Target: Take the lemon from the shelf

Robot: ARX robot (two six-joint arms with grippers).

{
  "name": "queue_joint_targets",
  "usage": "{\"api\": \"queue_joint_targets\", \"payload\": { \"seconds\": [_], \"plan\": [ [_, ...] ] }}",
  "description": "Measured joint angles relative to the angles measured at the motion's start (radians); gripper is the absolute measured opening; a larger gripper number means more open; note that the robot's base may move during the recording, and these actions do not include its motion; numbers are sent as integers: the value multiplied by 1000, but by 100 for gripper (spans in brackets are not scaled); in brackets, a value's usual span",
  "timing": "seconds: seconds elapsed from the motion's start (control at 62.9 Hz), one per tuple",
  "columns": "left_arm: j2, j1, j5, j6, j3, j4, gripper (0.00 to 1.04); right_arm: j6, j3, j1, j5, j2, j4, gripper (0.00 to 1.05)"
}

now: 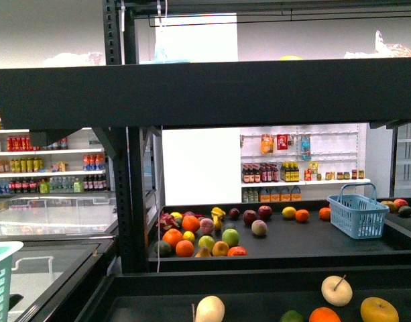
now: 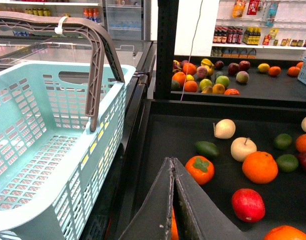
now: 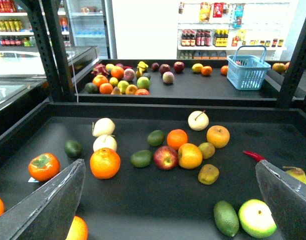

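**Lemon sits on the far deck, both grippers empty**

I take the lemon [image 1: 289, 212] to be the small bright yellow oval on the far deck of the shelf [image 1: 131, 201], just beside an orange [image 1: 302, 215] and left of the blue basket [image 1: 357, 215]. A second small yellow fruit [image 1: 189, 236] in the heaped pile leaves me unsure.

The left gripper [image 2: 173, 162] has its jaws pressed together on nothing. The right gripper [image 3: 168, 165] has its jaws wide apart over the near tray.

I judge the lemon light, firm and smooth-skinned, so likely to roll or slip on the flat dark deck. I would close across its short middle, not its tapered ends, with moderate pressure. The frame is black metal, and the baskets are slotted plastic.
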Motion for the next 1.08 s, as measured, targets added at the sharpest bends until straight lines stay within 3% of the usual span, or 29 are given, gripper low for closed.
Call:
{"api": "queue_joint_targets", "payload": {
  "seconds": [0.35,0.795,1.081],
  "plan": [
    [-46,0,1,0,-44,7,3,0,0,0,0,0,0,102],
    [-46,0,1,0,-44,7,96,0,0,0,0,0,0,102],
    [-46,0,1,2,-44,7,97,0,0,0,0,0,0,102]
  ]
}}
